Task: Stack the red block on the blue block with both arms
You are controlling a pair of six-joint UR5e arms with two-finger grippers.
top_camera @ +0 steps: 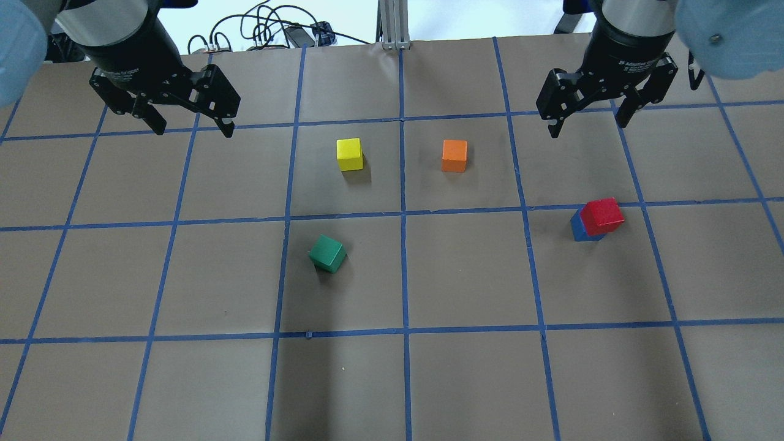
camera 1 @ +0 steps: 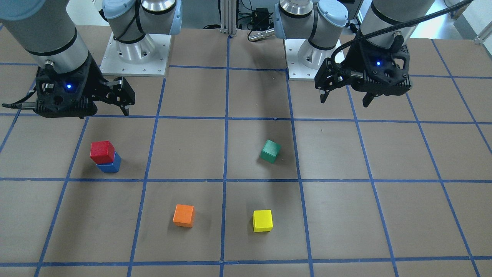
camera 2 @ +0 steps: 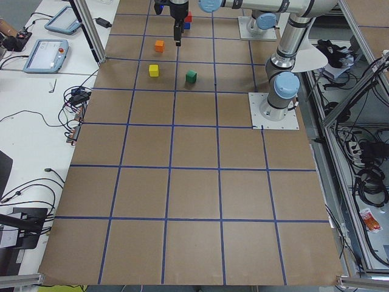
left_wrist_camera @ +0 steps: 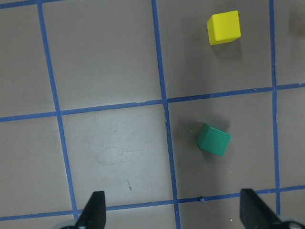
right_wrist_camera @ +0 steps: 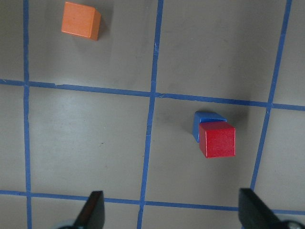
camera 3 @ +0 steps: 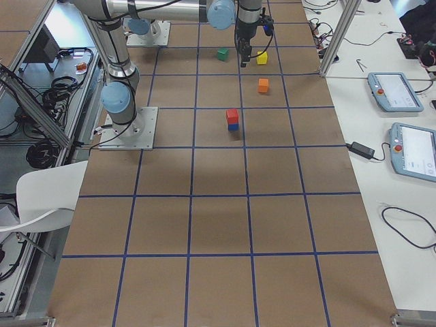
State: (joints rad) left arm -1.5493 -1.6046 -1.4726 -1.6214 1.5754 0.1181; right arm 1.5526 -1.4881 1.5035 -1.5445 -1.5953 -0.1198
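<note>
Right gripper point(top_camera: 587, 126), marked "Adaptive", fingers point(top_camera: 555, 113) apart; red block point(top_camera: 602, 215) atop blue block point(top_camera: 577, 228).

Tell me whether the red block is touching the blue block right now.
Touching. The exterior front-facing view shows the red block resting directly on top of the blue block, with no gap between them.

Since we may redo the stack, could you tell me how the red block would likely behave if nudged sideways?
The red block looks rigid with flat matte faces, so it would probably slide, not roll. It sits atop the blue block, so a firm push could carry it over the edge and topple it.
</note>
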